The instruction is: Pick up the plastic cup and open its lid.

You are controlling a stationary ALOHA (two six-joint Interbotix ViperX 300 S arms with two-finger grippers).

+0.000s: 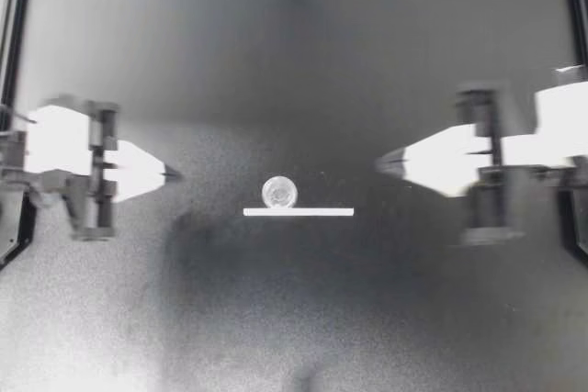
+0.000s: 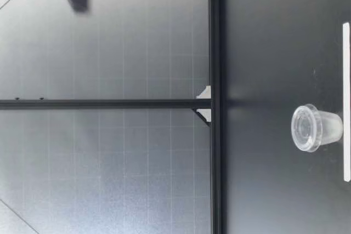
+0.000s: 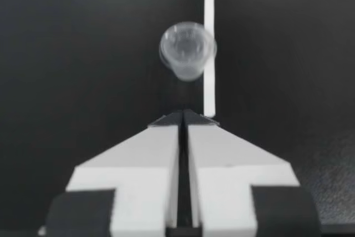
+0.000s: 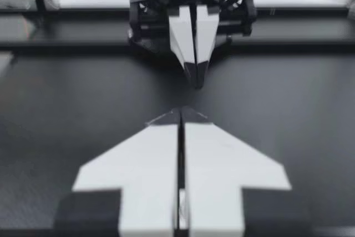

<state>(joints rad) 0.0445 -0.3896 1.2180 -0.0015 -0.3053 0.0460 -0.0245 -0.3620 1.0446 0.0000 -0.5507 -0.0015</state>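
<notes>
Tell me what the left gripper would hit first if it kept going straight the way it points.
Probably the plastic cup: in the left wrist view it stands straight ahead of the left gripper. Height is unclear, so it might pass over.

My left gripper has flat white triangle fingers with dark tips. My right gripper looks the same. Both have black boxy mounts behind them.

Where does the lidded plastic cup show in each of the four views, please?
Top view: plastic cup central, beside the white strip, between my left gripper and right gripper.
Low view: cup upright, just behind the strip.
Left wrist view: cup ahead of my left gripper, beside the strip.
Right wrist view: not in it.
Shared landmark: the white strip.
</notes>
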